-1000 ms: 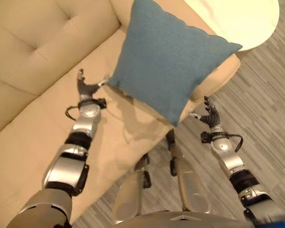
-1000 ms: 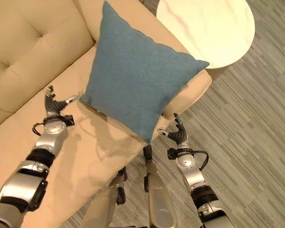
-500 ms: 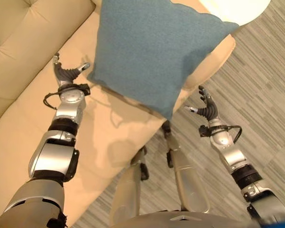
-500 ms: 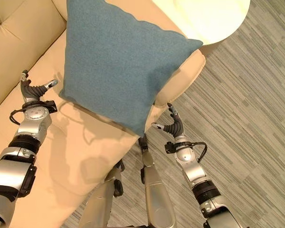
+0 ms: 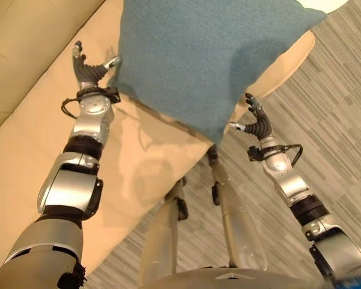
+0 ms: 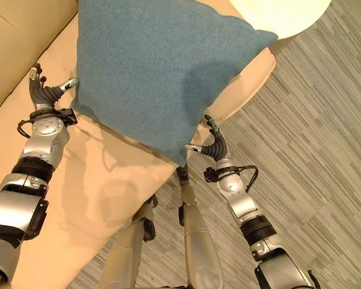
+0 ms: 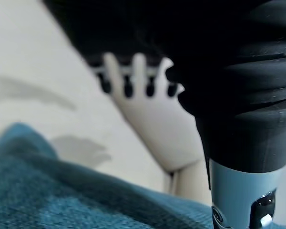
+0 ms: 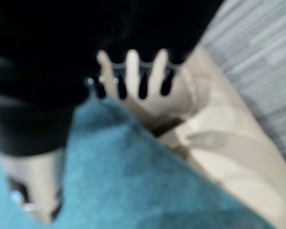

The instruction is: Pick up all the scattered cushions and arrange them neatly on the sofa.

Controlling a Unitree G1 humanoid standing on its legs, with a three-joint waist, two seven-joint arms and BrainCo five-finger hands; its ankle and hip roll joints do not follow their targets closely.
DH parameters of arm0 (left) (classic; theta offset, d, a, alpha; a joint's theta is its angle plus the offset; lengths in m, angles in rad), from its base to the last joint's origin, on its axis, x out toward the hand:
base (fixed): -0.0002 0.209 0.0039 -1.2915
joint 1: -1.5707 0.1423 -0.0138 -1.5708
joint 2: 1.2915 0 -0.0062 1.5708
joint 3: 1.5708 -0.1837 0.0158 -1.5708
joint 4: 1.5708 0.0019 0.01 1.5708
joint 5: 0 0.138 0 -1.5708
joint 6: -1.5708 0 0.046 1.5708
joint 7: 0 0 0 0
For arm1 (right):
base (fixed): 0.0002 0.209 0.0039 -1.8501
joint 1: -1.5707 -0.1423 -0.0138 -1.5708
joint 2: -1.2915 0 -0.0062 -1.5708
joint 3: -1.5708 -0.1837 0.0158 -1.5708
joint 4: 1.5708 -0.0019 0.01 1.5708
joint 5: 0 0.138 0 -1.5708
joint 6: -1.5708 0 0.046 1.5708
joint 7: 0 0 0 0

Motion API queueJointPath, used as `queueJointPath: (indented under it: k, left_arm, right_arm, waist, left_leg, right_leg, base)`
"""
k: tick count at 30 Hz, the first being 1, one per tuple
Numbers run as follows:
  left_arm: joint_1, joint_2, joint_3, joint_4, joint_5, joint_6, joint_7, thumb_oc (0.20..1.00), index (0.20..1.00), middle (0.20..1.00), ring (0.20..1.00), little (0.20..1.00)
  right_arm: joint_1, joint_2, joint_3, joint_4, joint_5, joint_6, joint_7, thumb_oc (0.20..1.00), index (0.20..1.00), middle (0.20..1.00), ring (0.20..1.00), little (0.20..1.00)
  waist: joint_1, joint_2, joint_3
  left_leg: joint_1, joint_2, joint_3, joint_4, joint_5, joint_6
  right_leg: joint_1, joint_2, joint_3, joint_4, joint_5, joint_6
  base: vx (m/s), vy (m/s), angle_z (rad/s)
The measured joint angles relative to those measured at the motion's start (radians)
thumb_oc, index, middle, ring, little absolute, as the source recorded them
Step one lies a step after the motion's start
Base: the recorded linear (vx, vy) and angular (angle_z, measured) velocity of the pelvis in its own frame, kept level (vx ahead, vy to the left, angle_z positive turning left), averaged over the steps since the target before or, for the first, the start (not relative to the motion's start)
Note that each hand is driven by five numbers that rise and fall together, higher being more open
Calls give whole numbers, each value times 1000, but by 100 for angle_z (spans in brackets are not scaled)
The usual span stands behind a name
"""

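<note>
Living room: sofa (image 5: pixel 24 120), cushion (image 5: pixel 198 54).

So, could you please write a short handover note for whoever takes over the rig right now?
Left hand: open, fingers straight, thumb at the left corner of the blue cushion.
Right hand: open, fingers spread, thumb near the cushion's lower corner; contact cannot be told.
The cushion stands on edge at the end of the sofa, against its armrest.
Done: this cushion is on the sofa.
Left: check that it sits steady and neat, then look round for other cushions.
</note>
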Motion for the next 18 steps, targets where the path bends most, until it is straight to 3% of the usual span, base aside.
queueJointPath:
  k: [6, 18]
  left_arm:
    - [-10, 0, -13, -20, -15, -2, -17, 1000, 1000, 1000, 1000, 1000]
    - [17, -93, 33, -74, -285, -47, -162, 1000, 1000, 1000, 1000, 1000]
  right_arm:
    - [3, -4, 15, -2, -3, 0, 5, 1000, 1000, 1000, 1000, 1000]
    - [1, -37, 10, -3, -4, 3, 30, 1000, 1000, 1000, 1000, 1000]
  waist:
    - [-6, -1, -18]
    - [-2, -4, -44]
  left_leg:
    - [-38, -4, -6, 22, -6, 3]
    - [-87, -12, -17, 39, -7, 5]
  right_leg:
    - [-31, -6, 0, 2, 7, 0]
    - [-70, -14, -1, 5, 16, 5]
  base:
    - [7, 0, 1]
    - [3, 1, 0]
